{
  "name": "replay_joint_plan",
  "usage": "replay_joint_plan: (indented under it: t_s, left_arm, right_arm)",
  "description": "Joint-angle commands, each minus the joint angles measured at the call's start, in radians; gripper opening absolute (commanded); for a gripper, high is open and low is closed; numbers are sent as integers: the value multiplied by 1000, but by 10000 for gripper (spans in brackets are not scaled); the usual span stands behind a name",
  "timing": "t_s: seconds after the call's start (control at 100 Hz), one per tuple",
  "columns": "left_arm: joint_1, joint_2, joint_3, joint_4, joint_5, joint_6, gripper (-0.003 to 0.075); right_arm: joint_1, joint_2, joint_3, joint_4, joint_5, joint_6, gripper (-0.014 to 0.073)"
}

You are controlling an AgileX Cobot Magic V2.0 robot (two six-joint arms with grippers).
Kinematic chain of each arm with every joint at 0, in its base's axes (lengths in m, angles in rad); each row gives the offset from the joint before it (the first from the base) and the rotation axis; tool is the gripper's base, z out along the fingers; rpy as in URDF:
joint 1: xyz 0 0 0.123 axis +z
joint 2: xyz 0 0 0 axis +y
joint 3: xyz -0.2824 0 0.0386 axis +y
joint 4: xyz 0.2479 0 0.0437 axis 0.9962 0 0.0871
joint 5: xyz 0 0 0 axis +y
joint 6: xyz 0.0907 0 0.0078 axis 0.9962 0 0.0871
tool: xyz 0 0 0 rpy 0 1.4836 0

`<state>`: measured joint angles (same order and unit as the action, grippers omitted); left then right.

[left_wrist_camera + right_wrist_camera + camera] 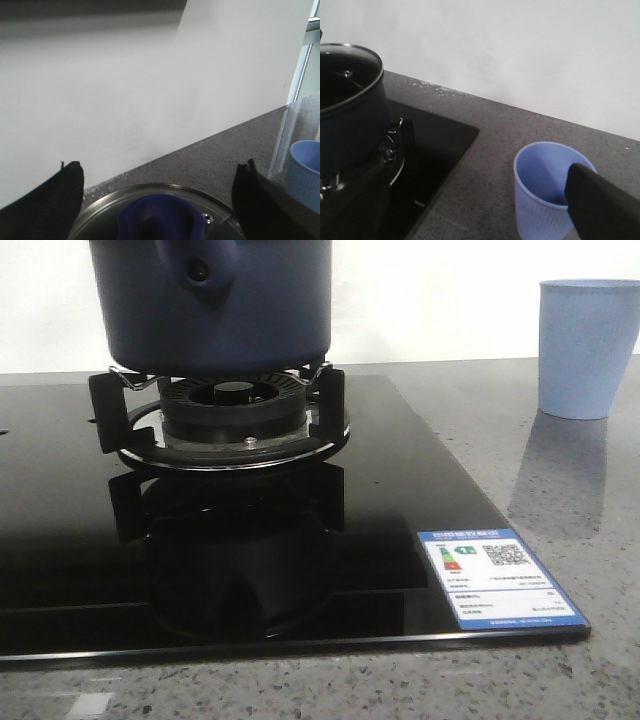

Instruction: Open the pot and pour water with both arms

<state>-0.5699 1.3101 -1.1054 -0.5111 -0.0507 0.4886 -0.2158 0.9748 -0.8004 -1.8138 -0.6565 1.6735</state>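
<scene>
Grey speckled counter (560,490) runs to a pale wall, with a black glass hob (200,570) set into it. Seen from the left wrist, the left gripper (160,200) has its two dark fingers (45,200) spread wide at the lower corners of the frame, and between them sits a blue knob (162,217) on a glass lid (95,215) with a metal rim; the fingers are not touching the knob. Seen from the right wrist, both dark fingers (600,205) of the right gripper show, spread wide, one at lower left over the pot and hob, the other at lower right, overlapping the rim of a pale blue cup (540,200).

From the front, the pot (210,305) fills the upper left, resting on the black burner stand (225,415) over the hob, its handle mount facing the camera. The cup stands at far right on the counter, well apart from the pot. A blue-edged label (495,578) sticks to the hob's lower right corner.
</scene>
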Motion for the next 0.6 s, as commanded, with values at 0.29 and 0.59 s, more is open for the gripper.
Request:
replay_joint_plan:
  t_s: [0.29,0.59]
  left_arm:
    - [147,-239,-34,52,-33,-4,-20]
    - [333,-381,7,58,72,-4,-20]
  right_arm:
    - [-8,-18,-65,155,14,2,177]
    - [-8,-55,-89,203,-41,4,-76]
